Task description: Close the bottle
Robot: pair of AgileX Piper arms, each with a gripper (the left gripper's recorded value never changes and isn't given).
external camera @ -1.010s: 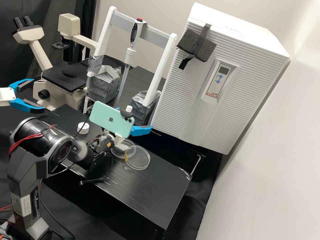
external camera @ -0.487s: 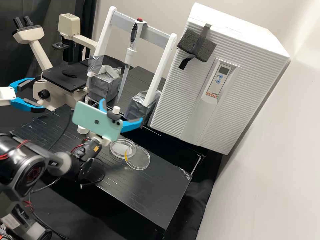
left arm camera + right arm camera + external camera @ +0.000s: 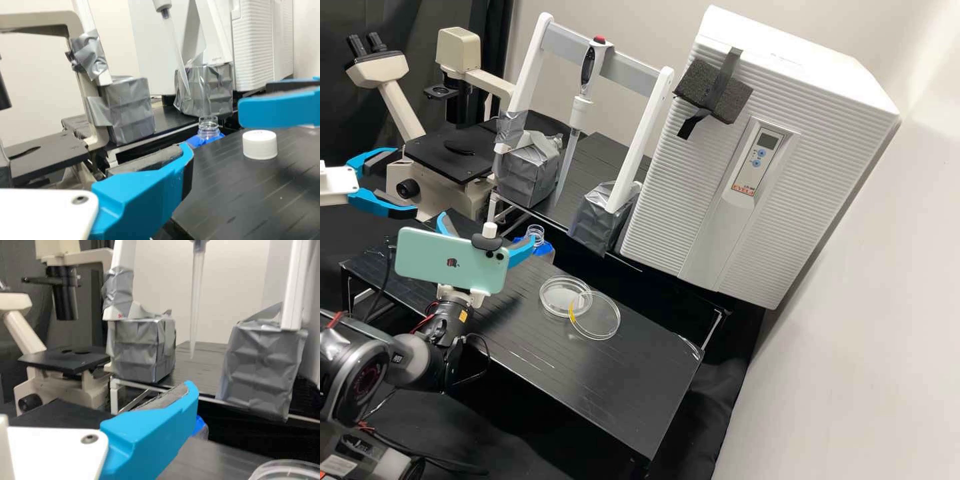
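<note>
A small clear bottle (image 3: 536,235) with an open threaded neck stands at the bench's back left edge, also seen in the left wrist view (image 3: 208,126). Its white cap (image 3: 259,144) lies flat on the black bench a short way from the bottle. My left gripper (image 3: 381,181) hangs off the bench's left end, open and empty; its fingers (image 3: 145,190) frame the bottle and cap from a distance. My right gripper (image 3: 487,231) hovers open and empty over the bench's left part, just left of the bottle, and its mint phone mount covers the cap there. One right finger (image 3: 150,432) shows, with the bottle's blue part (image 3: 200,424) behind it.
Two clear petri dishes (image 3: 565,295) (image 3: 595,315) overlap mid-bench. Behind stand a pipette (image 3: 577,113) on a white stand with tape-wrapped feet (image 3: 527,163), a microscope (image 3: 433,153) and a large ridged white machine (image 3: 753,153). The bench's right end (image 3: 633,373) is bare.
My right arm has drawn back leftward from beside the petri dishes to the bench's left part, uncovering the bottle and hiding the cap. The left gripper shifted slightly right.
</note>
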